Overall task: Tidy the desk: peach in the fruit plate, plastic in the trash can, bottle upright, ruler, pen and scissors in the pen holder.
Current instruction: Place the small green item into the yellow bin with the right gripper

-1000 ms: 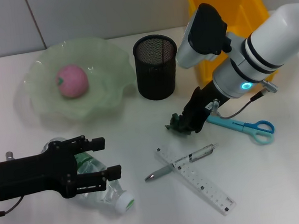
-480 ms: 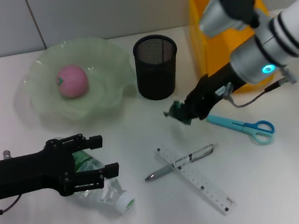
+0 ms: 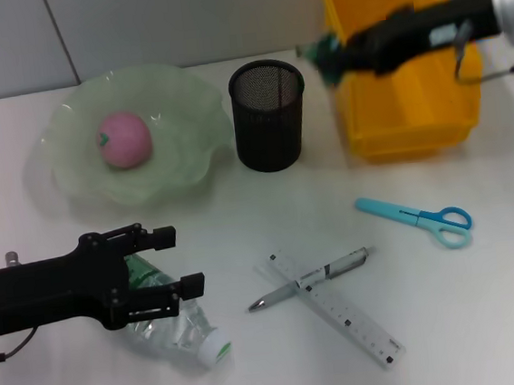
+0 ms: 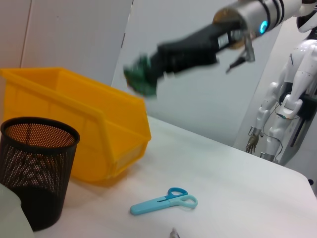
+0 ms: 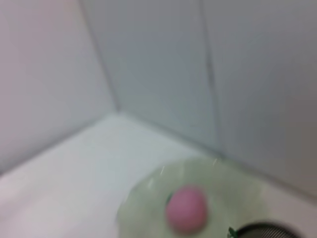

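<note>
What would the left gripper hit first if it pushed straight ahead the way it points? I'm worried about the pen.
Probably not the ruler or the pen lying across it. The left gripper, open over the lying bottle, points that way; it is well above the table, so it should pass above them.

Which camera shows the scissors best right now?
The head view: the scissors lie whole and unobstructed on the table, blades and both handle loops visible. The left wrist view also shows them whole, but from a low angle. The right wrist view does not show them.

Right gripper raised at far right, jaws clamped, left gripper low, jaws spread
</note>
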{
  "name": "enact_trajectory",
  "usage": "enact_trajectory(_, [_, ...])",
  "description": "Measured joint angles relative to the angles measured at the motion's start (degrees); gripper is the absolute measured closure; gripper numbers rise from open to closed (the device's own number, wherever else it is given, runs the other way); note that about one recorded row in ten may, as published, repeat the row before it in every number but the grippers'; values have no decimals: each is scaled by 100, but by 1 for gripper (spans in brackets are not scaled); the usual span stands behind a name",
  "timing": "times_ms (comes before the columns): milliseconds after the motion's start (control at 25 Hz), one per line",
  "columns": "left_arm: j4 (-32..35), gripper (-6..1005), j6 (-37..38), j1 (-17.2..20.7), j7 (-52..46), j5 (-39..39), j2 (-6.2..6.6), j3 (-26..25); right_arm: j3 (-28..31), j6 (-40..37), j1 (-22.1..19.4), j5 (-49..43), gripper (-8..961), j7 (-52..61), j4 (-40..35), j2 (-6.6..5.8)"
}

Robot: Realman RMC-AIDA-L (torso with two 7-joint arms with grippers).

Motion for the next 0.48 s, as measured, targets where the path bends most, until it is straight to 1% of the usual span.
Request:
enact_trajectory(80, [0,227,-2,-6,0,0,-7,0,303,126,-29,178,864,-96,-10,-4])
enact_trajectory(120, [0,228,-2,-8,0,0,-11,0,477,370,-70,237,864,-143,-1,-5])
enact_trajectory(160, [0,229,-4,-10,0,0,-15,0,477,370,-70,237,864,-143,-1,-5])
enact_trajectory(200, [0,229,-4,-10,0,0,-17,0,527,548,-104,241,864,-146,4,-5])
enact_trajectory(320, [-16,231,-4,-11,0,0,-19,0,536,1181,-225,227,864,-147,49,-4])
enact_trajectory(400, [-23,232,-4,-11,0,0,-20,0,509,1693,-296,217,864,-148,163,-1])
enact_trajectory(480, [-24,233,-4,-11,0,0,-21,0,502,2047,-323,215,865,-149,310,-9])
